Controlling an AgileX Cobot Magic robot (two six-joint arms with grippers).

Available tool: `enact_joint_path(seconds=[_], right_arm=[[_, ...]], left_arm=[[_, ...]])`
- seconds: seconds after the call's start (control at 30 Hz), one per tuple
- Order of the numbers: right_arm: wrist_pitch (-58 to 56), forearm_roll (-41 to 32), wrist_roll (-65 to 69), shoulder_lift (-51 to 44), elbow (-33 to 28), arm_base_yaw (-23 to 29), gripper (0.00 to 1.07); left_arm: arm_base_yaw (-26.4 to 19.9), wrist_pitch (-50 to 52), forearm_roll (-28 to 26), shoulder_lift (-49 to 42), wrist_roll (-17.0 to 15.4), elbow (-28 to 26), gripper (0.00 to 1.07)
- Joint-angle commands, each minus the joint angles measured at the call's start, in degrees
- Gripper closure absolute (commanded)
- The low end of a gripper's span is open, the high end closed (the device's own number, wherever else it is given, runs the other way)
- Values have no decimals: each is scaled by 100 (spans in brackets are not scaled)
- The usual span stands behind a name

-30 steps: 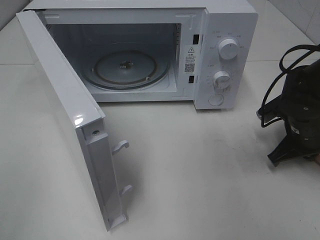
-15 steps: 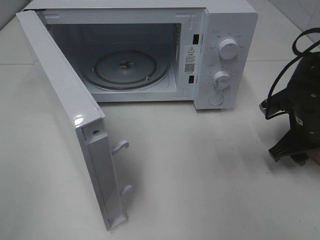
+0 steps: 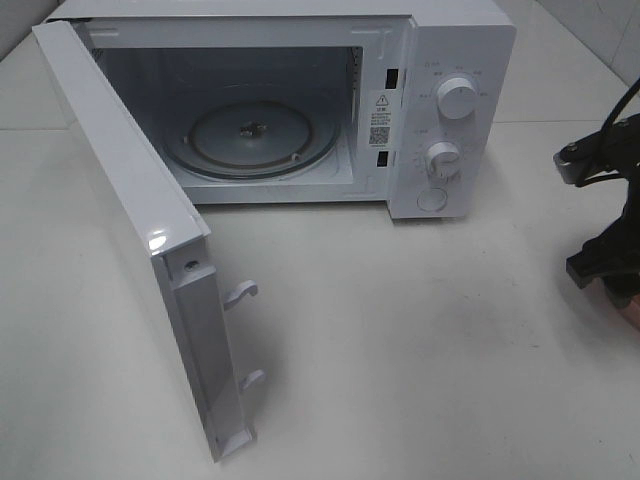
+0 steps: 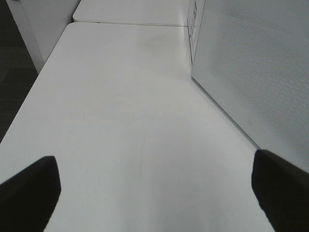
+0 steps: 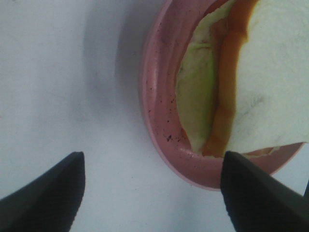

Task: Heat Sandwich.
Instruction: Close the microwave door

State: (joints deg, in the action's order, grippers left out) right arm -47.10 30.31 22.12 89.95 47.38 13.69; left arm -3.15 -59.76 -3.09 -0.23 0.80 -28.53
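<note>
The sandwich [image 5: 270, 87], white bread with orange and pale green filling, lies on a round pink plate [image 5: 159, 111] on the white table in the right wrist view. My right gripper [image 5: 152, 193] is open just above it. One finger is over bare table and the other [image 5: 256, 193] is over the plate's near rim. In the exterior view only my right arm [image 3: 605, 255] shows at the right edge, with a sliver of pink below it. My left gripper [image 4: 154, 193] is open and empty over bare table beside the microwave door [image 4: 251, 72].
The white microwave [image 3: 455, 60] stands at the back, its door [image 3: 130, 220] swung wide open toward the front left. The glass turntable [image 3: 250, 135] inside holds nothing. Two knobs [image 3: 457, 98] are on its right panel.
My right arm has moved to the right, toward the edge of the exterior view. The microwave and its door have not moved.
</note>
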Motion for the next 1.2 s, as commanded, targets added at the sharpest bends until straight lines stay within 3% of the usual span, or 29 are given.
enact_joint_path(seconds=[0.03, 0.57, 1.2], right_arm=[[-235, -435, -407, -441, 0, -17, 31], [-1060, -1587, -1186, -2584, 0, -17, 31], [-1776, -1633, -1186, -4618, -6, -17, 31]], left_arm=[[-17, 46, -29, -160, 0, 17, 5], [-17, 46, -29, -160, 0, 17, 5], [-17, 46, -29, -160, 0, 17, 5]])
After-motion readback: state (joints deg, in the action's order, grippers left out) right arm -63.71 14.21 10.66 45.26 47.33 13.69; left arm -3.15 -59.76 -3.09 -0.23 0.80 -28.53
